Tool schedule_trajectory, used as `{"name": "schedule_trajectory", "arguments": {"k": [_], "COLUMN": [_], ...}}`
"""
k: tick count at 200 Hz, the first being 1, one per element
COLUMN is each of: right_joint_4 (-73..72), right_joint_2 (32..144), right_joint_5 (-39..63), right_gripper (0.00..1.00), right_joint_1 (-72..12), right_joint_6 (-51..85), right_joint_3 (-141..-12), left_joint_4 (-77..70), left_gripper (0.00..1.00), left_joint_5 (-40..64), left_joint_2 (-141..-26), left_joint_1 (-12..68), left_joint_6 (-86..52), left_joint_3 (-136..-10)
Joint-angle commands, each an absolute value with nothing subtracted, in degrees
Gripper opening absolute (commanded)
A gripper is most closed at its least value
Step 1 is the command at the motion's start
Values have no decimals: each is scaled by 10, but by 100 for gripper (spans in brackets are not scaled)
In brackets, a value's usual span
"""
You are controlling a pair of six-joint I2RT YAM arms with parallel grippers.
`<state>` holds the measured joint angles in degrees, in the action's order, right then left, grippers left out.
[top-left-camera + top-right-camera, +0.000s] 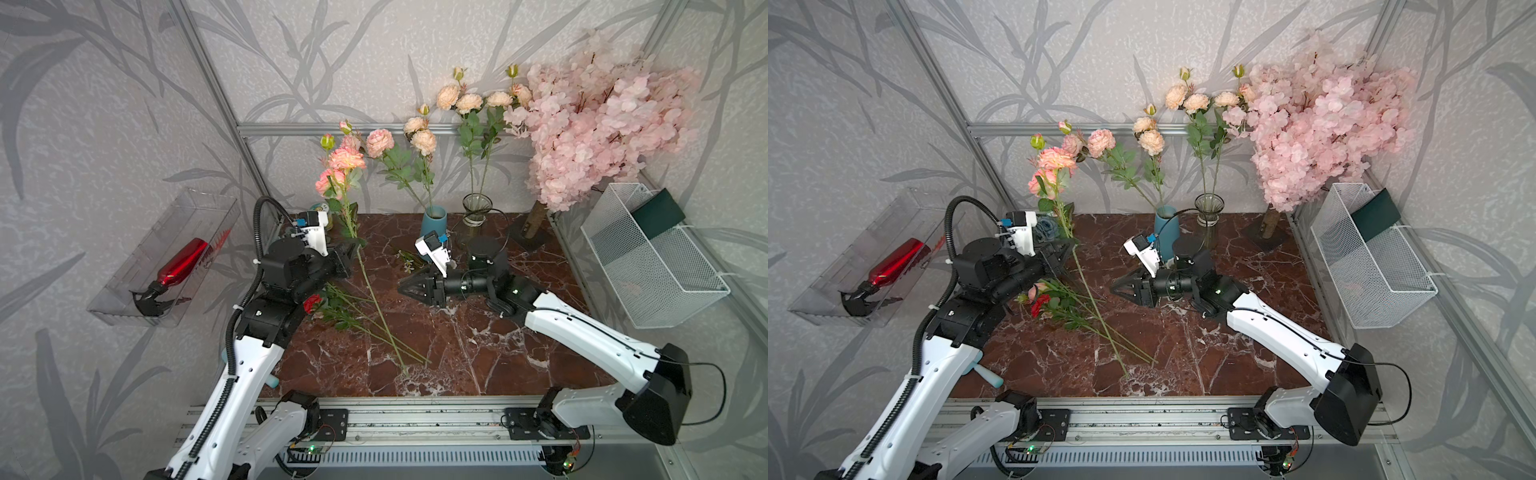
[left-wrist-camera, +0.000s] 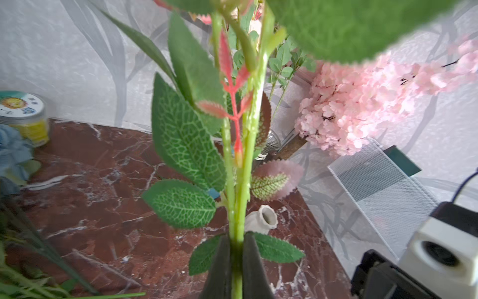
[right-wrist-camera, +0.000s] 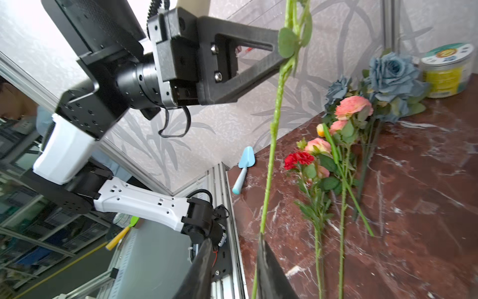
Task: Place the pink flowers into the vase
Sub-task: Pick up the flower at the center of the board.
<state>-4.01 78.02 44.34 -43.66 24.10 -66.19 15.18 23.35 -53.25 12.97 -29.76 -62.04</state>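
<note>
Left tool (image 1: 354, 251) clenches the pink flowers (image 1: 345, 160) mid-stem (blooms high, cut end slanting down toward the surface (image 1: 498, 353)); right tool (image 1: 403, 287), jaws apart and empty, points at that stem, blue vase (image 1: 433, 222) beyond.

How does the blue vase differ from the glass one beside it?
The blue vase is solid-coloured; the glass vase is see-through. The blue vase's flowers spread apart; the glass vase's flowers stand taller, straighter. Both hold pale pink blooms at the table's back.
</note>
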Motion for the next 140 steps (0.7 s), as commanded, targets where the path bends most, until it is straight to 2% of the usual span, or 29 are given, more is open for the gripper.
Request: {"name": "schedule_trajectory", "arguments": {"k": [1, 56, 140], "right_joint_4": [-127, -137, -172], "right_joint_2": [792, 800, 846], "right_joint_5": [496, 496, 516], "right_gripper": [28, 27, 23], "right_joint_1": [-438, -436, -418], "right_joint_6": [294, 285, 311], "right_joint_3": [-666, -674, -719], "left_joint_4": [65, 3, -6], "left_gripper": [0, 0, 0], "left_joint_5": [317, 396, 460], "left_joint_2": [-540, -553, -545], "left_joint_1": [114, 103, 103], "left_joint_6": [-357, -422, -445], "left_joint_3": [-613, -614, -611]}}
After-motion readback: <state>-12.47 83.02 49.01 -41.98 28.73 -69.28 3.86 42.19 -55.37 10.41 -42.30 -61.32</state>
